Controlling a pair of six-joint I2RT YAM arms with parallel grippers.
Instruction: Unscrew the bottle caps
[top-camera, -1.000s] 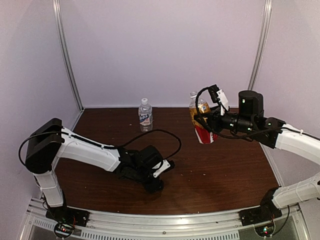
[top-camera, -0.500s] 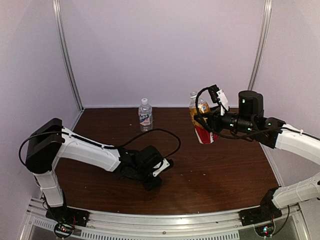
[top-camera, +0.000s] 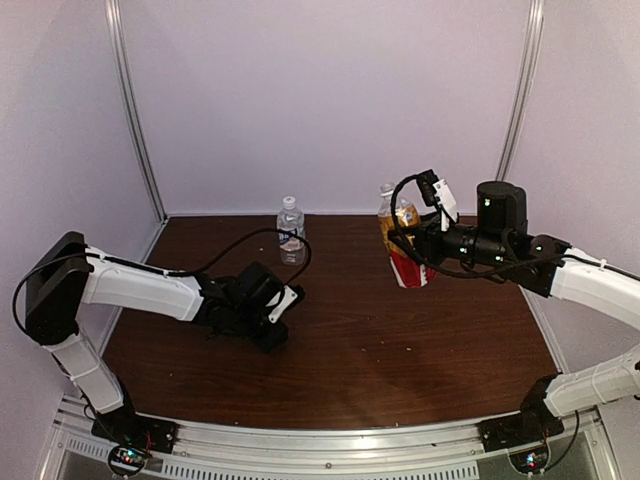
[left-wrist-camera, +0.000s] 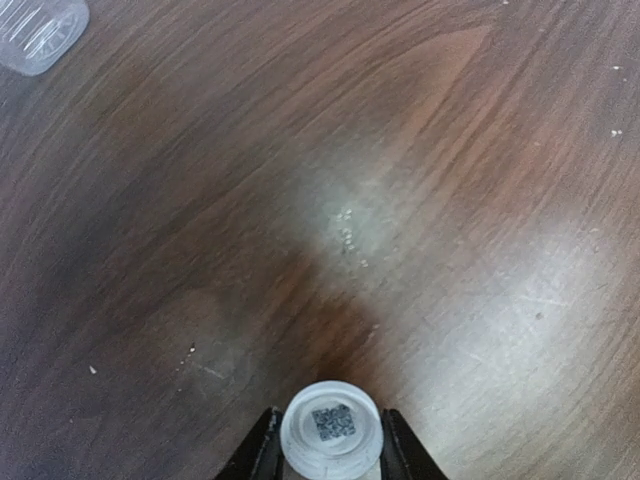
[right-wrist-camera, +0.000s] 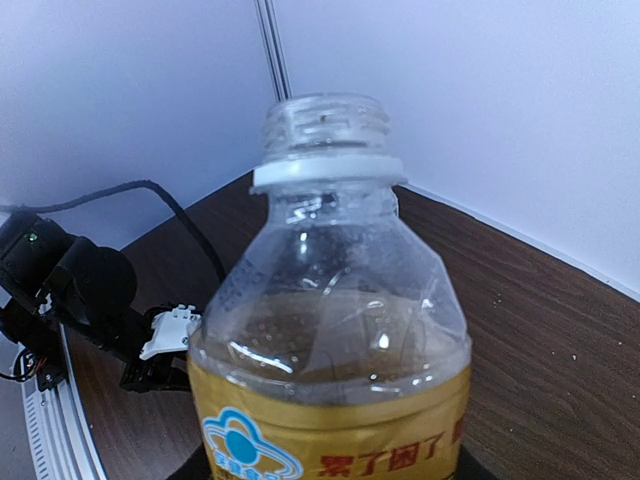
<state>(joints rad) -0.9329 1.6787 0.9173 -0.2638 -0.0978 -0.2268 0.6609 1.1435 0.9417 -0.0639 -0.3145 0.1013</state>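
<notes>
Over on the left side, the left gripper (left-wrist-camera: 331, 448) is down low over the table (top-camera: 380, 340). Its two dark fingers (left-wrist-camera: 258, 455) are pressed against either side of a white cap (left-wrist-camera: 331, 425). The cap sits right between the fingertips, pinched there, with a small square printed code on the face turned to the wrist camera. I cannot tell whether the cap touches the wood or hangs just above it.

The amber bottle (right-wrist-camera: 330, 300) is well apart from that cap, across the table on the right. Its neck is bare, with the threads showing and only the white collar ring below them. The brown liquid comes up to about the top edge of the yellow and red label. The right gripper (top-camera: 412, 245) is closed around the bottle's body at the label, and the bottle leans a little to the left. From the overhead view I cannot tell if its base is resting on the table.

The clear bottle (top-camera: 291, 232) stands upright near the back edge, just beyond the left arm. What looks like its other cap (top-camera: 290, 201) is on top, though it is small from here. A black cable (top-camera: 250, 238) arches up from the left arm in front of that bottle.
</notes>
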